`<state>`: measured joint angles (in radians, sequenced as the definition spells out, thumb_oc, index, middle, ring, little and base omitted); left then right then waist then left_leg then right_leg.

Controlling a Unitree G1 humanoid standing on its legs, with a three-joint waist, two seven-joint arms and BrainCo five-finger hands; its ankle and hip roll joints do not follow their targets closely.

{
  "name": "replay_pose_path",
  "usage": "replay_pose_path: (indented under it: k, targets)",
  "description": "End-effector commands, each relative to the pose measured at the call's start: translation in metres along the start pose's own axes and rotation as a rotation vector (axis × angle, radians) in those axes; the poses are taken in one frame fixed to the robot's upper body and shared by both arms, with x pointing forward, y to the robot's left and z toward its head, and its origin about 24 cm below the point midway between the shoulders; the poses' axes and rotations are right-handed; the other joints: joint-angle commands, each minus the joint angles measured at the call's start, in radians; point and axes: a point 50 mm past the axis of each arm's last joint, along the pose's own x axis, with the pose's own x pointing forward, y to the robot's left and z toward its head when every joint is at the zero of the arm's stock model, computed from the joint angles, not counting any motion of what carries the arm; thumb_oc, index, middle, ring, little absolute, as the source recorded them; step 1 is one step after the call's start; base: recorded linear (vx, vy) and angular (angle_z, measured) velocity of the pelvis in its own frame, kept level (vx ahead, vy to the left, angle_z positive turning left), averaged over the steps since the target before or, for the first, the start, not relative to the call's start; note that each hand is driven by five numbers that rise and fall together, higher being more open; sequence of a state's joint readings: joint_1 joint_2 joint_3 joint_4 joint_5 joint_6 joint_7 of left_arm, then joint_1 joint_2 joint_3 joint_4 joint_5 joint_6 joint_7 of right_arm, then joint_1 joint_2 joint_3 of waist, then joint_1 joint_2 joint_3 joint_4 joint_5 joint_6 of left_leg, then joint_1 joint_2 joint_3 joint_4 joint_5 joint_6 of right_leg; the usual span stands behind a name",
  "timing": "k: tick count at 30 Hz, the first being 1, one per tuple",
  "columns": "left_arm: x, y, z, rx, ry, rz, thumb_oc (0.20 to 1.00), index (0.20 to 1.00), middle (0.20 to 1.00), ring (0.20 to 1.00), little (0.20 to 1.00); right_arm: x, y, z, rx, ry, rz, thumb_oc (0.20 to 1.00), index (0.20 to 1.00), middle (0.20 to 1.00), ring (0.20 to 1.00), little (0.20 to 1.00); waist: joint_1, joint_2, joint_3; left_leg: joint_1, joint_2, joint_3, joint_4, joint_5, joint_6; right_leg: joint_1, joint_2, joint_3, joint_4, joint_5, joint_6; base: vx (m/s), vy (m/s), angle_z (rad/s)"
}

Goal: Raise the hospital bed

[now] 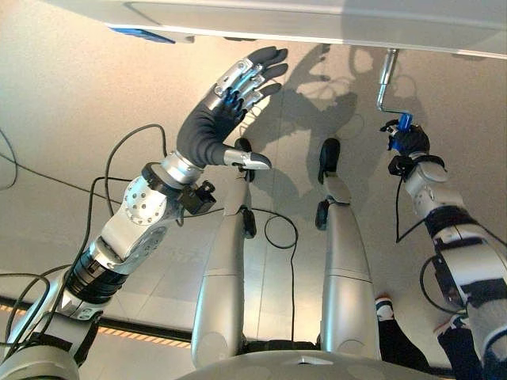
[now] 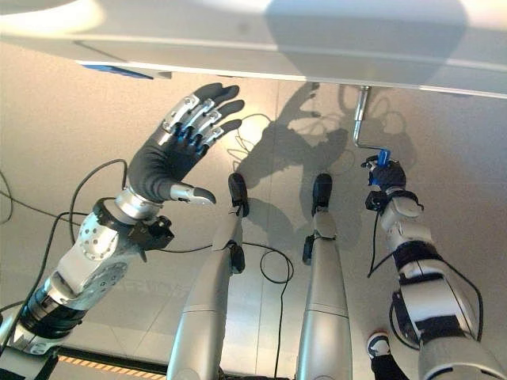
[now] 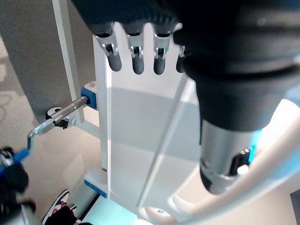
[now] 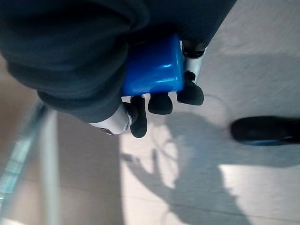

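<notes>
The white hospital bed's foot end point(image 1: 317, 20) runs across the top of the eye views. From under it a silver crank point(image 1: 386, 79) hangs down to a blue handle point(image 1: 405, 121). My right hand point(image 1: 410, 142) is shut on that blue handle point(image 4: 152, 70), its dark-tipped fingers point(image 4: 159, 103) curled around it. My left hand point(image 1: 230, 95) is raised just below the bed's edge, open, with fingers straight and spread, holding nothing. In the left wrist view its fingers point(image 3: 138, 61) stand before the white footboard point(image 3: 140, 131), and the crank point(image 3: 56, 119) shows off to one side.
A blue label point(image 1: 142, 34) sits on the bed's edge above my left hand. A blue bracket point(image 3: 89, 96) holds the crank shaft to the bed frame. A person's sneaker point(image 1: 384, 309) stands on the beige floor near my right arm.
</notes>
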<state>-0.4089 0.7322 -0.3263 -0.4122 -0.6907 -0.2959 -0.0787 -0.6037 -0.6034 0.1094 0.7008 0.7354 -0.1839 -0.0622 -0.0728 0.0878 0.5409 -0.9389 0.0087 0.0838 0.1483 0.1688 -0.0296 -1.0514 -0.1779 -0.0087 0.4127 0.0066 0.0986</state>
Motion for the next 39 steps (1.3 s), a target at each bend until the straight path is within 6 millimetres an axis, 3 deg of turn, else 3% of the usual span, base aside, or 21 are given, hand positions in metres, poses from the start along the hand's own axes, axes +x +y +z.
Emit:
replay_pose_path:
  k: [1,2,5,7,18,22,23,27,39]
  targets:
    - [-0.002,-0.003,0.026,0.017,-0.153,0.015,1.000,1.000,1.000,1.000,1.000,-0.026,-0.047,0.060,0.043,-0.352,-0.138,0.200,0.200,0.200,0.200,0.200,-0.032,-0.017,-0.021,0.040,0.014,0.019,0.148,-0.162,-0.032,0.073,0.044,-0.021,-0.129,0.085,0.071,0.00,-0.018,-0.08]
    - [-0.005,0.002,0.027,0.033,-0.153,0.039,1.000,1.000,1.000,1.000,1.000,-0.039,-0.035,0.072,0.111,-0.470,-0.078,0.200,0.200,0.200,0.200,0.200,-0.043,-0.024,-0.021,0.038,0.014,0.018,0.147,-0.163,-0.032,0.071,0.045,-0.021,-0.128,0.085,0.072,0.00,-0.008,-0.06]
    - [-0.008,0.006,0.031,0.052,-0.157,0.061,1.000,1.000,1.000,1.000,1.000,-0.055,-0.026,0.084,0.152,-0.569,-0.027,0.200,0.200,0.200,0.200,0.200,-0.051,-0.033,-0.021,0.041,0.014,0.019,0.147,-0.165,-0.031,0.073,0.045,-0.020,-0.126,0.085,0.072,0.00,-0.006,-0.02]
    - [-0.015,0.009,0.035,0.064,-0.159,0.087,1.000,1.000,1.000,1.000,1.000,-0.076,0.000,0.100,0.230,-0.687,0.128,0.200,0.200,0.200,0.200,0.200,-0.061,-0.045,-0.021,0.041,0.016,0.022,0.148,-0.165,-0.031,0.075,0.047,-0.020,-0.129,0.089,0.073,0.00,0.000,0.00]
    - [-0.029,0.016,0.045,0.116,-0.147,0.110,1.000,1.000,1.000,1.000,1.000,-0.109,0.049,0.119,0.319,-0.739,0.545,0.200,0.200,0.200,0.200,0.200,-0.063,-0.070,-0.021,0.050,0.018,0.020,0.143,-0.160,-0.031,0.090,0.050,-0.024,-0.136,0.097,0.073,0.00,0.000,0.00]
    - [-0.029,0.016,0.043,0.128,-0.137,0.100,1.000,1.000,1.000,1.000,1.000,-0.116,0.083,0.112,0.374,-0.646,0.771,0.200,0.200,0.200,0.200,0.200,-0.054,-0.071,-0.021,0.054,0.022,0.023,0.145,-0.157,-0.033,0.097,0.047,-0.030,-0.136,0.100,0.073,0.00,0.000,0.00]
    - [-0.029,0.016,0.043,0.129,-0.137,0.101,1.000,1.000,1.000,1.000,1.000,-0.116,0.083,0.112,0.374,-0.646,0.772,0.200,0.200,0.200,0.200,0.200,-0.055,-0.071,-0.021,0.054,0.022,0.023,0.145,-0.157,-0.033,0.098,0.047,-0.030,-0.136,0.100,0.072,0.00,0.000,0.00]
    - [-0.023,0.011,0.037,0.094,-0.143,0.082,1.000,1.000,1.000,1.000,1.000,-0.116,0.117,0.101,0.396,-0.544,0.929,0.200,0.200,0.200,0.200,0.200,-0.043,-0.071,-0.021,0.053,0.021,0.022,0.143,-0.151,-0.035,0.100,0.046,-0.033,-0.140,0.104,0.071,0.00,0.000,0.00]
    - [-0.006,0.000,0.028,0.054,-0.177,0.064,1.000,1.000,1.000,1.000,1.000,-0.108,0.175,0.102,0.250,-0.538,1.038,0.200,0.200,0.200,0.200,0.200,-0.009,-0.047,-0.021,0.058,0.017,0.016,0.139,-0.150,-0.031,0.105,0.036,-0.043,-0.141,0.106,0.069,0.00,0.000,0.00]
